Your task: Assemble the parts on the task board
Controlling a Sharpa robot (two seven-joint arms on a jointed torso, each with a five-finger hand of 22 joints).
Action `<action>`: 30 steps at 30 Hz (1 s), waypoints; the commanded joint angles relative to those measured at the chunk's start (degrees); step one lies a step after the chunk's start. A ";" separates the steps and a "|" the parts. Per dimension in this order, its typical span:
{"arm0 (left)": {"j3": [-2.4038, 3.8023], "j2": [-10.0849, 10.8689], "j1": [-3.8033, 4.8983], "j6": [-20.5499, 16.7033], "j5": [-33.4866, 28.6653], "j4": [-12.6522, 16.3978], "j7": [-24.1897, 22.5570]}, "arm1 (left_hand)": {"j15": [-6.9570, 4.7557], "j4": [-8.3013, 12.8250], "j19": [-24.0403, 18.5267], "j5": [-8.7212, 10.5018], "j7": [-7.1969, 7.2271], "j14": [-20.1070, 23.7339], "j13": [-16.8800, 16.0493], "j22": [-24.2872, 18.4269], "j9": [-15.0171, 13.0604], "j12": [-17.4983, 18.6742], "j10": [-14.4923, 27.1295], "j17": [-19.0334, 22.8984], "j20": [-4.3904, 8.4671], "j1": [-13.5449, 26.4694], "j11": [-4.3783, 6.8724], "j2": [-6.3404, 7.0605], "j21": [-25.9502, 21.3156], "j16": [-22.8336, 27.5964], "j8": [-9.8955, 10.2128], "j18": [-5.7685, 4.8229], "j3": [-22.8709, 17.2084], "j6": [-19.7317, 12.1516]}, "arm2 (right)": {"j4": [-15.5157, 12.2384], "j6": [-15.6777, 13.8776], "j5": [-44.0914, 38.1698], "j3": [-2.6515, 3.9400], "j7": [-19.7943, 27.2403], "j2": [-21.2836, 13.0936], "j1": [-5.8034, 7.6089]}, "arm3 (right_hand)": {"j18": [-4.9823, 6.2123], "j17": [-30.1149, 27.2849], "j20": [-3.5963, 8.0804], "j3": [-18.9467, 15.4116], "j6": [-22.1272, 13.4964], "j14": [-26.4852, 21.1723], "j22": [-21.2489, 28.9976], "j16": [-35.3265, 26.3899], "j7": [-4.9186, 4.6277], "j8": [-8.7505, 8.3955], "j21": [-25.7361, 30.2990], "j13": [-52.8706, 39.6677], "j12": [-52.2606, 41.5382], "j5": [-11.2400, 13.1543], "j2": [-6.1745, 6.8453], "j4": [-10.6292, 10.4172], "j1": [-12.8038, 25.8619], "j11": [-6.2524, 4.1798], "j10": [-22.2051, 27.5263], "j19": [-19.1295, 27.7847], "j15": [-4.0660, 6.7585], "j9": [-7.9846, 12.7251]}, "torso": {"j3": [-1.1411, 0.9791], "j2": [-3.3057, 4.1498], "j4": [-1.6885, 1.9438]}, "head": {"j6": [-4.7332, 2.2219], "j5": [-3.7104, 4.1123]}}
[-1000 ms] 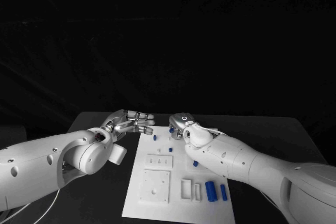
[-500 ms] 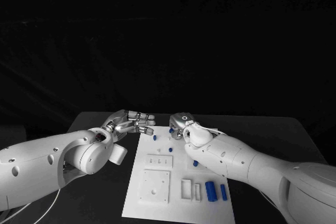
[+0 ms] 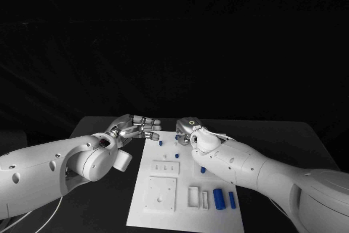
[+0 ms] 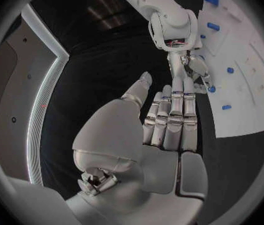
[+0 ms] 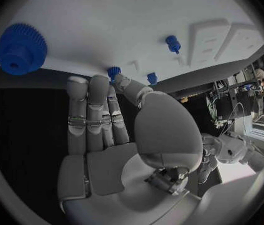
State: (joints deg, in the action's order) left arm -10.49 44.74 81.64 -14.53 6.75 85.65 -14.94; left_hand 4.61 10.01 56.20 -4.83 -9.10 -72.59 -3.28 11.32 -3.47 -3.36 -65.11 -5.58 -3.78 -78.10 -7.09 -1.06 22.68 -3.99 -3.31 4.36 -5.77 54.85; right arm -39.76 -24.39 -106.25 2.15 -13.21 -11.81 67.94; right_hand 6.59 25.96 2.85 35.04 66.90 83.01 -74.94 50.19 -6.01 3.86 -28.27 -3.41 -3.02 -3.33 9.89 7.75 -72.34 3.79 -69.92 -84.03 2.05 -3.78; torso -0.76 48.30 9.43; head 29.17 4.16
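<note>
Where white flat task board point(image 3: 185, 192) ends, silver left hand point(image 3: 135, 127) and right hand point(image 3: 186, 130) hover released, near toothed blue gear point(image 5: 21, 49).

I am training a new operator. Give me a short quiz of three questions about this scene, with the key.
1. True or false: the left hand holds a blue part.
2. The two long blue cylinders lie on the board at: A) its near end, by the robot; B) its far end; C) its left edge.
3. Fill in: the large toothed part in the right wrist view is a ____.
Key: 1 false; 2 A; 3 gear.
</note>
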 commanded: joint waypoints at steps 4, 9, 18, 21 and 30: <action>0.03 -0.07 0.07 0.91 0.15 0.02 -0.24 | 0.14 -0.31 -0.15 -0.11 0.03 0.18 -0.05 -0.12 -0.05 -0.12 0.30 -0.03 0.05 -0.01 0.00 0.25 -0.02 -0.01 -0.20 -0.14 0.00 -0.43 | -0.62 -0.61 0.54 -0.03 0.27 -0.28 0.02 | 0.75 -0.12 -0.28 -0.09 -0.95 -0.03 -2.96 -0.22 -0.17 -0.29 0.70 0.02 -0.27 -0.04 0.53 -0.23 0.17 0.14 0.89 -1.71 -0.58 0.08 | 0.02 0.01 0.01 | -0.07 -0.02; 0.03 0.24 0.07 0.82 0.16 -0.07 -0.38 | 0.14 -0.32 -0.12 -0.15 0.03 0.19 -0.05 -0.18 -0.05 -0.12 0.30 -0.03 0.06 -0.10 0.00 0.24 -0.06 0.00 -0.20 -0.13 0.04 -0.38 | -3.55 -1.81 1.19 0.03 0.34 -2.06 0.08 | 0.94 -0.22 -0.41 -0.34 -2.11 -0.04 -2.80 -0.31 -0.33 -0.30 1.41 0.02 -0.27 -0.44 1.10 -0.42 0.44 0.35 1.63 -1.76 -0.69 0.09 | -0.06 -0.10 -0.37 | -0.13 -0.08; 0.05 1.85 0.10 0.31 0.19 -0.05 -0.89 | 0.10 -0.20 -0.09 -0.18 0.06 0.14 -0.05 -0.22 -0.07 -0.12 -0.05 -0.04 0.10 -0.21 0.10 0.29 -0.01 -0.02 -0.22 -0.14 0.05 -0.11 | -14.86 -3.21 7.02 4.62 1.18 -10.11 0.85 | -0.04 -0.23 1.57 -4.87 -3.46 -0.43 -2.25 -1.09 0.06 -0.23 3.85 -0.78 -1.08 -0.95 1.40 -1.13 -0.41 -2.68 -8.69 -1.96 1.69 0.06 | -0.65 -0.39 -1.78 | -0.86 -0.85; 0.05 2.20 0.10 0.25 0.21 -0.28 -1.03 | 0.10 -0.20 -0.09 -0.18 0.06 0.14 -0.05 -0.22 -0.07 -0.12 -0.05 -0.04 0.10 -0.21 0.10 0.29 -0.01 -0.02 -0.22 -0.14 0.05 -0.11 | -18.21 -1.80 8.75 6.54 1.44 -13.06 0.95 | -1.49 0.30 2.96 -10.98 -3.65 -0.29 -2.72 -1.21 0.25 -0.19 2.68 -5.10 -5.26 -4.86 1.50 -1.44 -0.88 -4.32 -12.80 -2.11 2.80 0.06 | -0.89 -0.62 -2.28 | -0.99 -0.98; 0.04 2.16 0.09 0.67 0.22 -1.86 -1.69 | -0.10 -0.01 -0.21 -0.31 0.83 0.18 -0.03 -0.15 -0.09 -0.09 -0.47 -0.04 0.25 -0.28 0.78 0.08 0.19 -0.01 -0.24 -0.26 -0.30 0.39 | -20.18 5.91 9.84 8.86 1.47 -17.71 1.03 | -2.66 19.09 2.89 -20.87 -5.64 -2.07 -6.35 8.97 0.31 -0.20 -18.18 -55.52 -51.98 -11.35 -0.41 -1.81 -1.07 -4.30 -0.70 -2.16 2.47 0.03 | -1.45 -1.18 -3.28 | -1.02 -1.40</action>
State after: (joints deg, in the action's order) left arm -10.48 47.01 81.66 -14.52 6.80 83.87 -15.36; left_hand 4.61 10.02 56.20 -4.83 -8.68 -72.58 -3.28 11.19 -3.47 -3.36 -65.57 -5.58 -3.78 -78.10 -6.63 -1.06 22.68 -3.99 -3.31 4.41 -5.77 55.27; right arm -60.17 -23.59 -98.22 10.97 -12.43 -29.32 69.01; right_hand 3.93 42.56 6.32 14.57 61.83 81.08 -74.92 58.11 -5.55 3.86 -45.22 -56.29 -52.84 -14.45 9.57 6.00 -73.68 -0.49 -69.77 -84.02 4.87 -3.82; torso -1.94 47.32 6.53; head 28.02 2.89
